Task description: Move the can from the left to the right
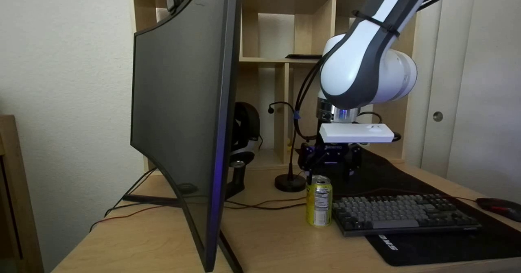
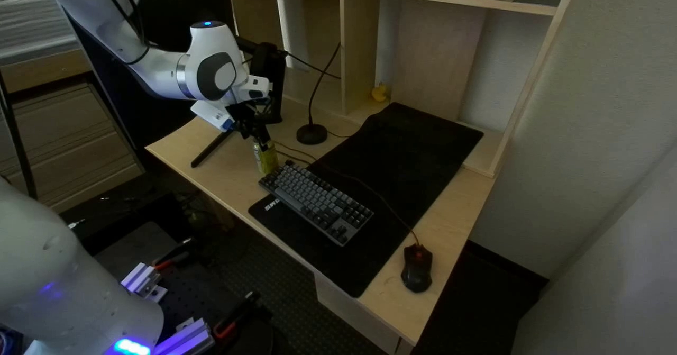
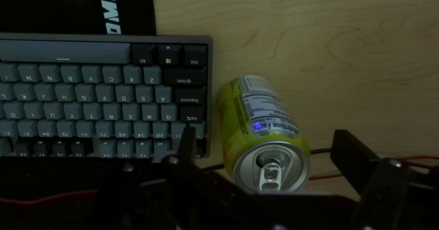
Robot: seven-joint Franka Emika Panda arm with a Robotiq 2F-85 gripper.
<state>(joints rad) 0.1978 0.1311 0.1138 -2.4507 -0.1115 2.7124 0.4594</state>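
The claw [image 3: 264, 137] stood spread wide and had hold of nothing; in the wrist view, gaps showed between the lid end of the can [image 1: 319, 202] and both fingers [image 3: 353, 161]. The fingertips looked roughly level with the can's upper part, though how far they reached down around it I could not tell. The step in hand seemed to be lining up the grasp. Doing it well called for a slow, straight descent with the can kept midway between the fingers, then a gentle, even closing on its upper wall, because thin metal dents.

The can stood upright on the bare wood of the surface [image 1: 276, 244], its long axis vertical; its slant in the wrist view was probably the camera's angle. The silvery lid [image 3: 295, 170] faced up. The free end of the pull tab [image 3: 270, 179] pointed toward the shelf unit [image 1: 281, 114], while the nutrition panel [image 3: 265, 110] faced the front edge. The mouth looked open, so keeping that axis level mattered.

Just beside it, across a narrow strip of wood, lay the Tab end of the keyboard [image 3: 85, 96]. One finger overlay its corner in the wrist view, so a grip above key height seemed safer. Carrying the can rightward, toward the mouse [image 2: 418, 270], would probably need a lift clear of the keys.
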